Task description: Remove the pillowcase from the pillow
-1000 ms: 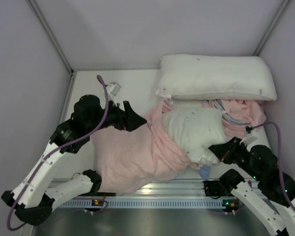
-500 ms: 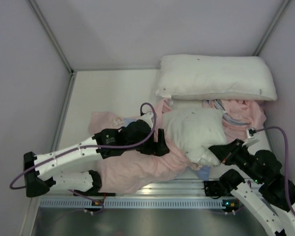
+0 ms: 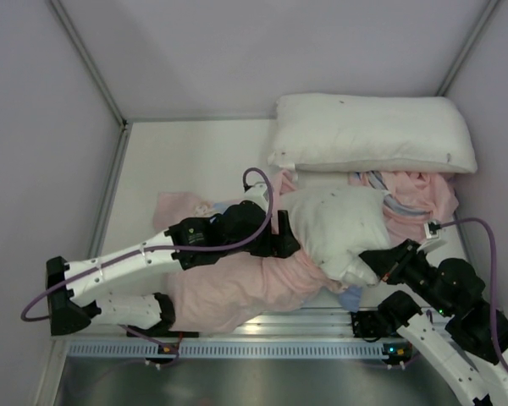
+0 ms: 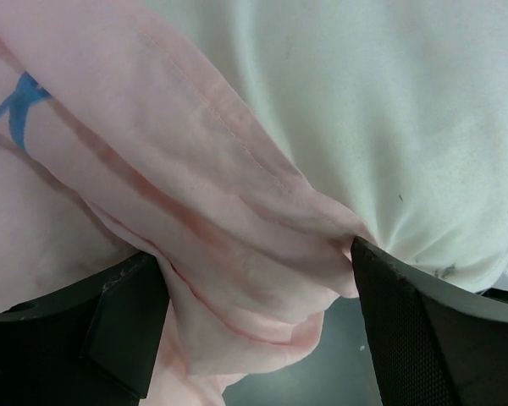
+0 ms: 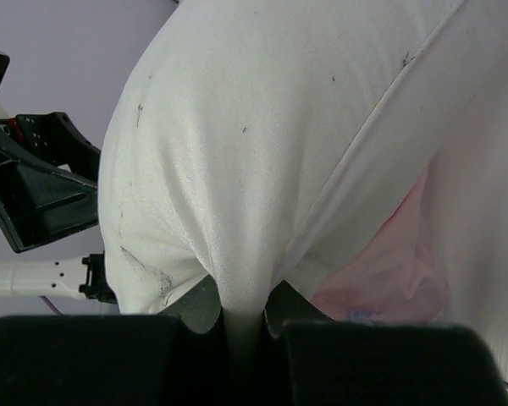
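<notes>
Now — left claw [image 4: 252, 283] spread astride pillowcase [image 4: 195, 194] hem | right claw [image 5: 241, 320] pinching pillow [image 5: 262, 152] corner | second pillow [image 3: 372, 131] behind

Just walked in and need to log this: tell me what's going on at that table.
Two arms are pulling a pillowcase off a pillow. The right gripper is pinching the pillow's near corner. The left gripper is open, with the case's pink hem between its fingers beside the pillow. Much of the pillow is bare, but the case is not yet off. A second pillow lies behind.
</notes>
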`<action>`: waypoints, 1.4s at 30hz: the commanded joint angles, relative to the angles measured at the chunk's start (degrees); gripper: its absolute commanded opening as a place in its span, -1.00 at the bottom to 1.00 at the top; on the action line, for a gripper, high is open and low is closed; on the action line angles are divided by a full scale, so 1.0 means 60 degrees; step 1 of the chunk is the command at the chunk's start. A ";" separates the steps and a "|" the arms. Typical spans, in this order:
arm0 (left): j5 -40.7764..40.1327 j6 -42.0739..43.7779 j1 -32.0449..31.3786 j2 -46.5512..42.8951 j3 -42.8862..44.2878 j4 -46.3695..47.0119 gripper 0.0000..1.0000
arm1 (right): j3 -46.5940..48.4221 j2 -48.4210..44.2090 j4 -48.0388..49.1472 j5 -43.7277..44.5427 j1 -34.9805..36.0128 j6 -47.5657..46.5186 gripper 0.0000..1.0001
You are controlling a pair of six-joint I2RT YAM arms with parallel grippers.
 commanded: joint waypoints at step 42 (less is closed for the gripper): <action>-0.0396 -0.1976 -0.0877 -0.5749 -0.5314 -0.0501 -1.00 | 0.7299 0.2128 0.0320 0.6784 0.0646 -0.3602 -1.00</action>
